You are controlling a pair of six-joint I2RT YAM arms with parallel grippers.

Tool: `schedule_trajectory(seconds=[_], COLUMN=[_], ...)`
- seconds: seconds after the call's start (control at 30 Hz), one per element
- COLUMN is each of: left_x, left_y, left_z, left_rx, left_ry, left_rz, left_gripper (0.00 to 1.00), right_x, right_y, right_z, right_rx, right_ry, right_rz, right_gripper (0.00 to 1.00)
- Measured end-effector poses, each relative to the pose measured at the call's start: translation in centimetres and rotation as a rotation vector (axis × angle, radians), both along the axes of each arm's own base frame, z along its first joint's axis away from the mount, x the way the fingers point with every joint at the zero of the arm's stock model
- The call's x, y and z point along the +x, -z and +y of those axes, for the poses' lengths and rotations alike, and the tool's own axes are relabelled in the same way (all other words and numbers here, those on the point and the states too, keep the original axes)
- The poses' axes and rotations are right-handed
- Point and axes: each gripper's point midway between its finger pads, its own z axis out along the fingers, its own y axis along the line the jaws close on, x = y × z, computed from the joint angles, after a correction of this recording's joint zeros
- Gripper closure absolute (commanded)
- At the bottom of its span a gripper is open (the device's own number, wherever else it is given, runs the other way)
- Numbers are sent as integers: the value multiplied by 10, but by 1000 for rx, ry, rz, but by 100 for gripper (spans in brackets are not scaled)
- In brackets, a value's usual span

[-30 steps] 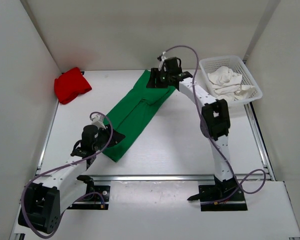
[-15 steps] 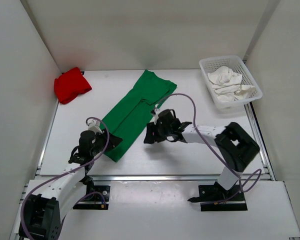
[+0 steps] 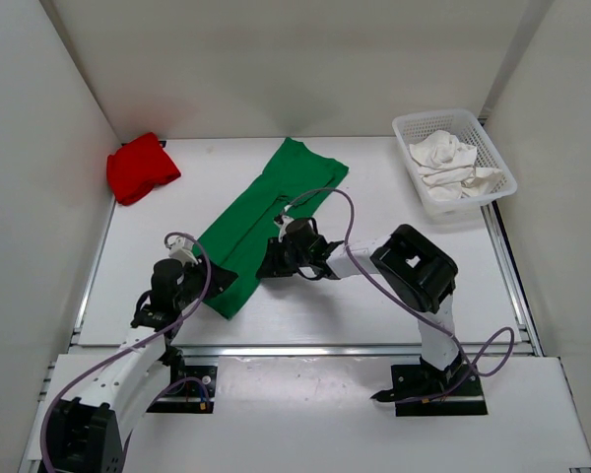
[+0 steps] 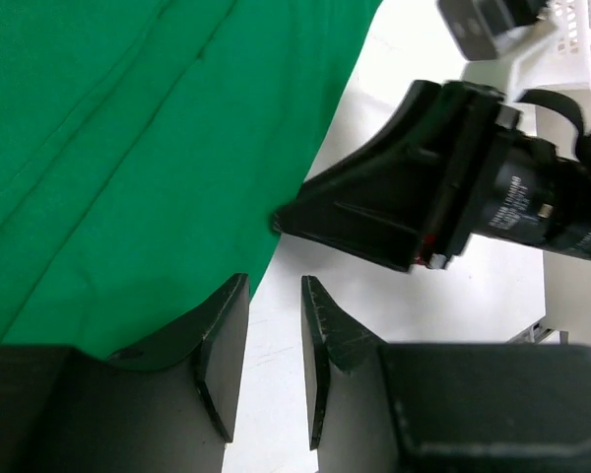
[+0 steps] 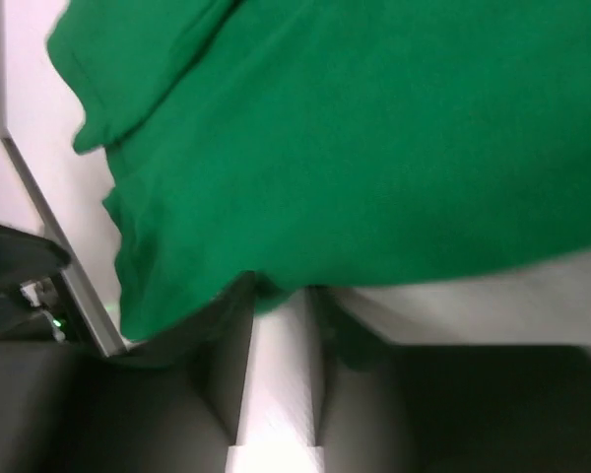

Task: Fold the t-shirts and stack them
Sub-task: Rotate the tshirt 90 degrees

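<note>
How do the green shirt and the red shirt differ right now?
The green shirt lies flat in a long diagonal strip mid-table; the red shirt is a compact bundle in the far left corner. The left gripper and right gripper are at the green shirt's near end; neither is near the red shirt. Both shirts are on the table, outside the basket.

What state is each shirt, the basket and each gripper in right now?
green shirt: folded lengthwise, flat on table.
red shirt: bundled, far left corner.
white shirt: crumpled in basket.
basket: upright, holds white shirt.
left gripper: slightly open, empty, at green shirt's edge.
right gripper: narrow gap over green shirt's edge; grip unclear.
</note>
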Motion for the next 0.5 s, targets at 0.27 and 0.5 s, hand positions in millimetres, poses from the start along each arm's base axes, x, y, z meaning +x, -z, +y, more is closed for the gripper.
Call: schedule_trajectory(seconds=[0.27,0.5], left_x=[-5,-34], left_y=[8,21], left_z=[-5,-67], left_rx=[27,86], left_ry=[34,274], left_rz=[29,88], left_gripper=[63,18], right_x=[0,20], right_y=[8,-15], right_z=[-60,-199], right_rx=[3,-35], right_ry=[85,343], right_rz=[70,39], right_gripper=[96,51])
